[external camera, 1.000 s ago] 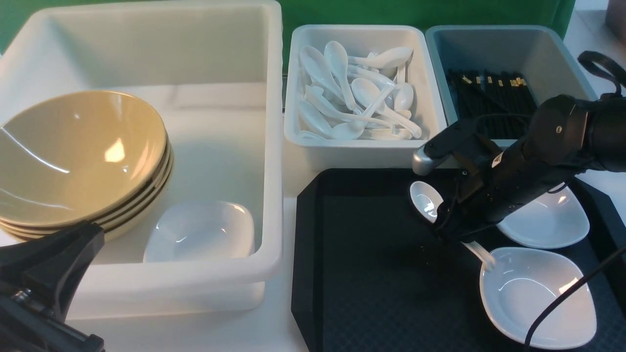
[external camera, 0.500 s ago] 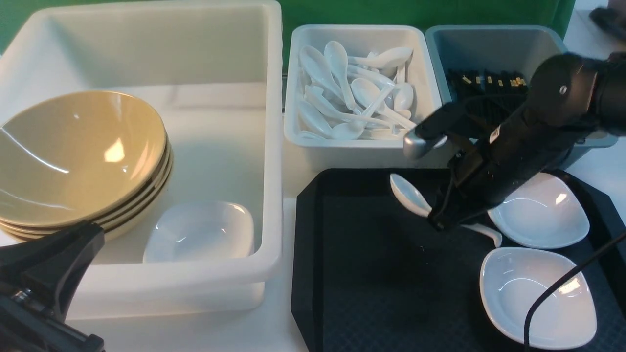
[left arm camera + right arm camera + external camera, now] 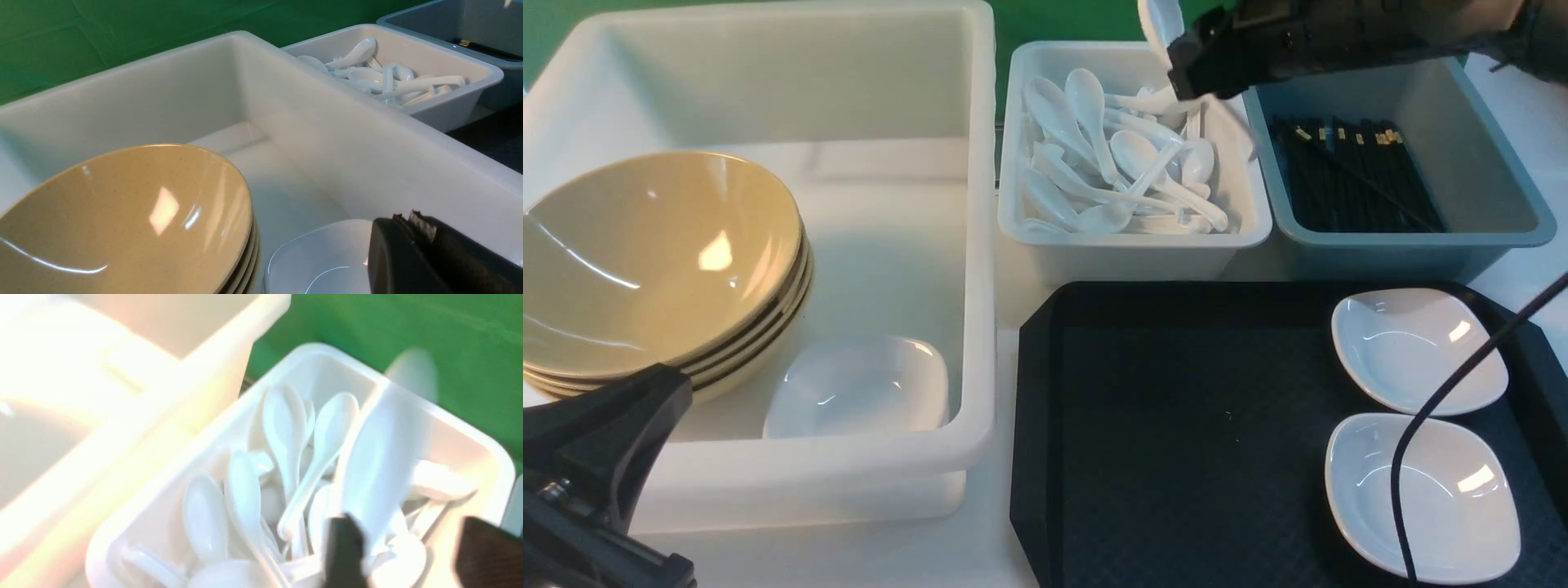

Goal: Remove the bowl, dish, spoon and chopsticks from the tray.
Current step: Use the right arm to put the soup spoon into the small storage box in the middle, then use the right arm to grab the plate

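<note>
The black tray holds two white dishes; no spoon, bowl or chopsticks lie on it. My right gripper is high over the white spoon tub. The spoon shows at its tip. In the right wrist view the jaws stand wide apart and the spoon is a blur beside one finger, over the tub's spoons. My left gripper is shut and empty beside the stack of tan bowls; it also shows in the left wrist view.
The large white tub holds the bowl stack and a white dish. The grey-blue tub at the back right holds black chopsticks. A black cable hangs across the tray's right side.
My right gripper lifted the spoon off the tray and carried it up and back over the spoon tub. Its jaws now stand apart. The left arm has barely moved.
</note>
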